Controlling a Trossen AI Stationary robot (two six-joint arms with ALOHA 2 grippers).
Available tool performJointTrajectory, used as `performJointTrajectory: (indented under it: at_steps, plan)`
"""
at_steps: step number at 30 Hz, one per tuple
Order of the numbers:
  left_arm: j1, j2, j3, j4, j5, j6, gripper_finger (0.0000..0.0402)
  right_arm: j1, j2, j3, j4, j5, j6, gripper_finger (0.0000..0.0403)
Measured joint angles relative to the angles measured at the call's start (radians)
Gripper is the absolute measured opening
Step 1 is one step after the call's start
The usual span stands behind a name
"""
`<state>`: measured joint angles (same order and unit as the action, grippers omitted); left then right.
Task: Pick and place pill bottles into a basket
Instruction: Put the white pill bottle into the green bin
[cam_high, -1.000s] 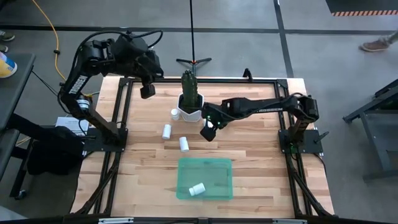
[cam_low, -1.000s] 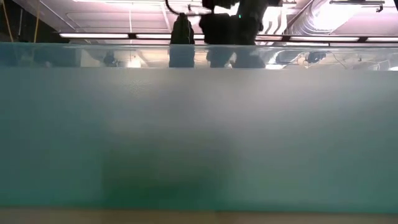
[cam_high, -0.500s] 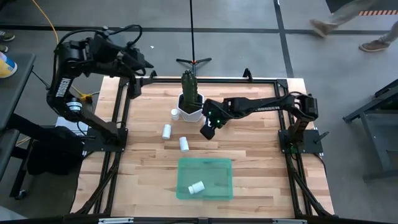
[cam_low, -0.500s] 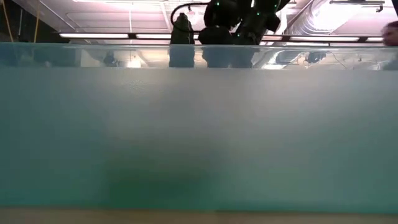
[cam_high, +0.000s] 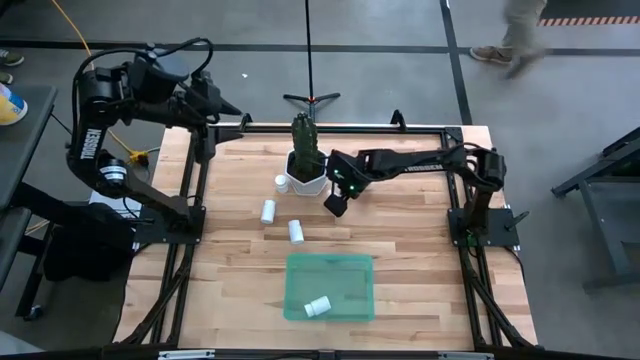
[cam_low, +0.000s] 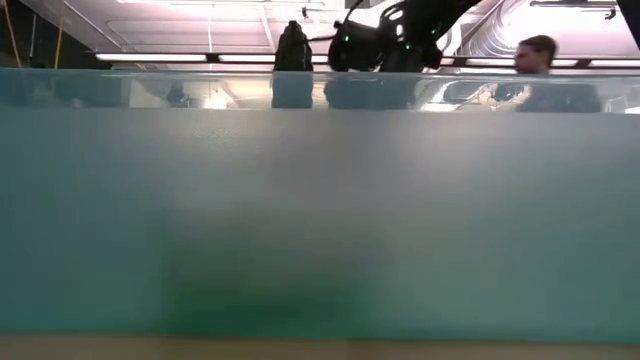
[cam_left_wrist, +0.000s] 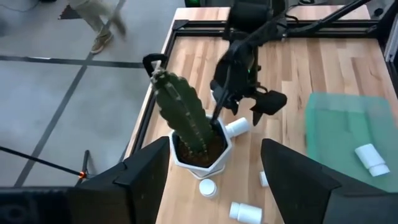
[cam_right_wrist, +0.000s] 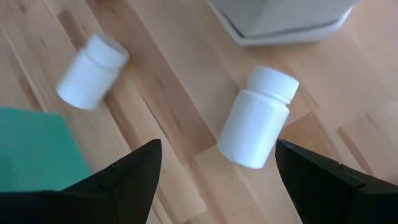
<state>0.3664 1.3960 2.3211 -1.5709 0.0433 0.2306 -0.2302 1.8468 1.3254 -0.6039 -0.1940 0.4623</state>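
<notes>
Three white pill bottles are out on the wooden table: one upright by the white pot, two on their sides. Another bottle lies in the green basket. One more rests on its side against the pot's foot, right under my right gripper, which hangs open above it with a finger on each side. My left gripper is open and holds nothing, raised over the table's far left corner.
The hexagonal pot with a tall green cactus stands at the far middle, close to my right gripper. The basket's translucent wall fills the low view. A person walks on the floor beyond the table.
My left arm has drawn back and up toward the table's far left corner, away from the bottles. My right gripper has sunk a little and edged toward the pot, over the bottle lying beside it. The bottles have stayed where they were.
</notes>
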Motion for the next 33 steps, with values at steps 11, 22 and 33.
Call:
performJointTrajectory:
  at_steps: [11, 22, 33]
  plan:
    - [0.000, -0.006, 0.000, 0.000, -0.007, -0.035, 0.0282, -0.050, 0.070, 0.000, -0.038, -0.017, -0.023, 0.0303]
    - [0.000, -0.006, 0.000, 0.000, -0.009, -0.060, 0.0282, -0.063, 0.110, 0.002, 0.025, -0.033, -0.018, 0.0303]
    - [0.000, -0.006, 0.000, 0.000, -0.010, -0.085, 0.0282, -0.054, 0.139, 0.006, 0.057, -0.006, 0.005, 0.0303]
